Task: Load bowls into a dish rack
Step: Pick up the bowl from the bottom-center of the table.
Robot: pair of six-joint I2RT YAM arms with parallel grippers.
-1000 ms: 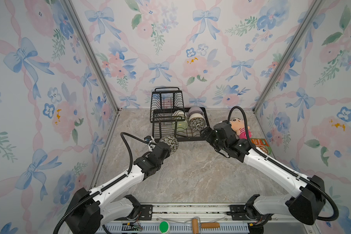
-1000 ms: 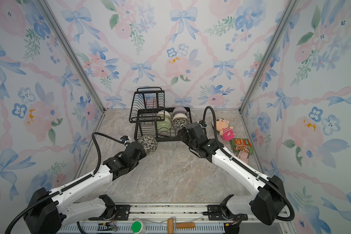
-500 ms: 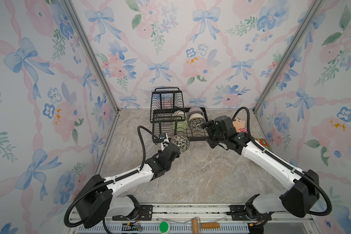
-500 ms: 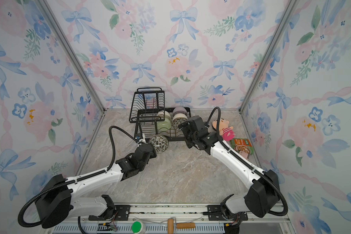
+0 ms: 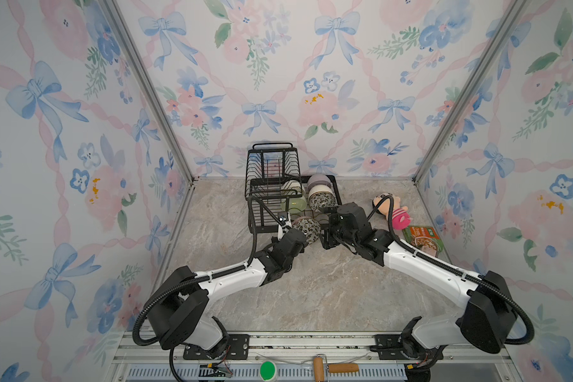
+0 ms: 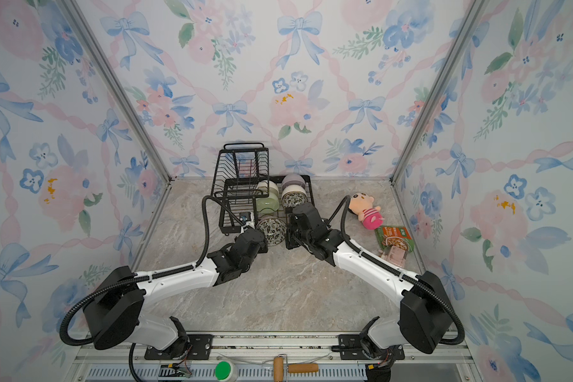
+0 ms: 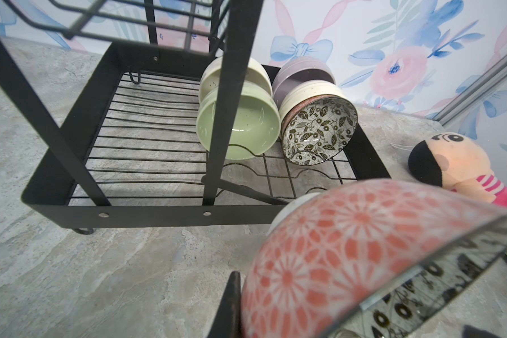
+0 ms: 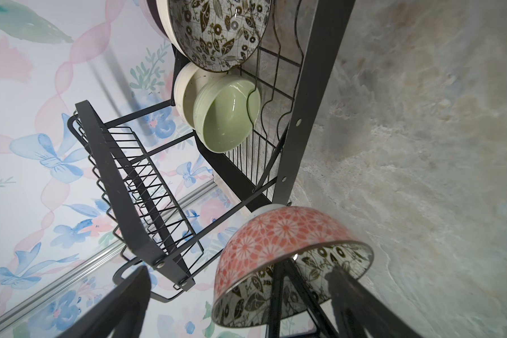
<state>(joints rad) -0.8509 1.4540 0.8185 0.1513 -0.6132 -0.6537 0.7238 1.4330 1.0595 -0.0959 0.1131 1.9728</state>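
Bowls are nearly all loaded: five stand on edge in the dish rack (image 5: 262, 228) at the far middle of the tabletop (image 5: 311, 297). The rack's left row holds a cream bowl (image 7: 234, 73) with the pale green bowl (image 7: 240, 128) nearer. The right row holds the lavender bowl (image 7: 302, 68), a second cream bowl (image 7: 311, 93) and a leaf-patterned bowl (image 7: 319, 131).

The last bowl (image 5: 306, 227), leaf-patterned inside and coral-flowered outside, is held tilted at the rack's near wall, right of its middle. Its rim is clamped in the left claw (image 5: 297, 233). Just right of it the right claw (image 5: 327, 231) stands wide apart and empty. Farther right lie a plush doll (image 5: 391, 208) and a food packet (image 5: 422, 236), both out of play.

The step in hand looks like the carry of the final bowl. The next move probably calls for the right claw to close on it and the left to let go, before it is set on edge in a free wire slot nearer than the leaf-patterned bowl. It must keep clear of the rack's upright post.
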